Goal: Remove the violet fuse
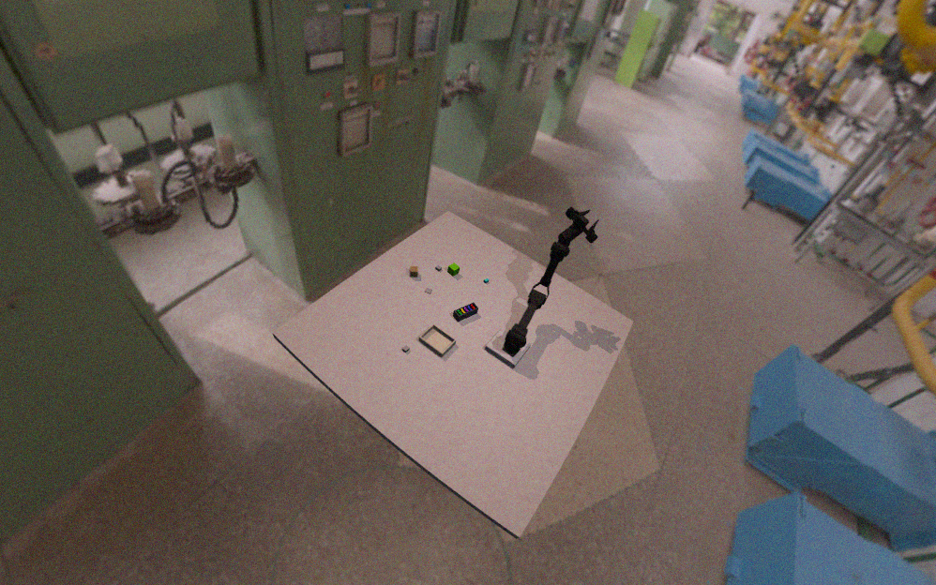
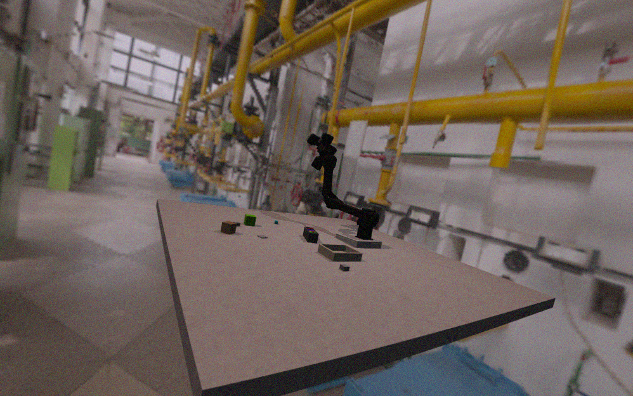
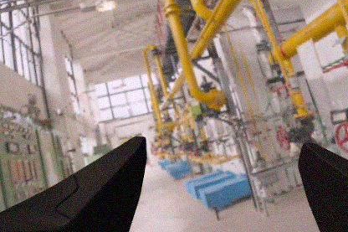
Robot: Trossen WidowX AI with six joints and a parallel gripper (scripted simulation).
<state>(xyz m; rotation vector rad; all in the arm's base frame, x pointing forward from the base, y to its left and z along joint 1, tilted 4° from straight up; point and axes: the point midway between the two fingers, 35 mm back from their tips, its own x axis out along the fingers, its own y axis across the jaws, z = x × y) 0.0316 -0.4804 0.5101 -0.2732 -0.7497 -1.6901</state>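
The table (image 1: 457, 421) is seen as a matt, smooth board in a pale beige tone, with a thin dark edge. The arm (image 1: 540, 291) and its gripper (image 3: 223, 207) are shown in a black, matt finish like plastic, and the fingers look smooth and dull. The fuse block (image 1: 465, 311) appears as dark matt plastic, with small coloured fuses on top. The tray (image 1: 437, 339) has plain, matt walls of a sandy tone. The green cube (image 1: 453, 269) far on the table looks bright and smooth.
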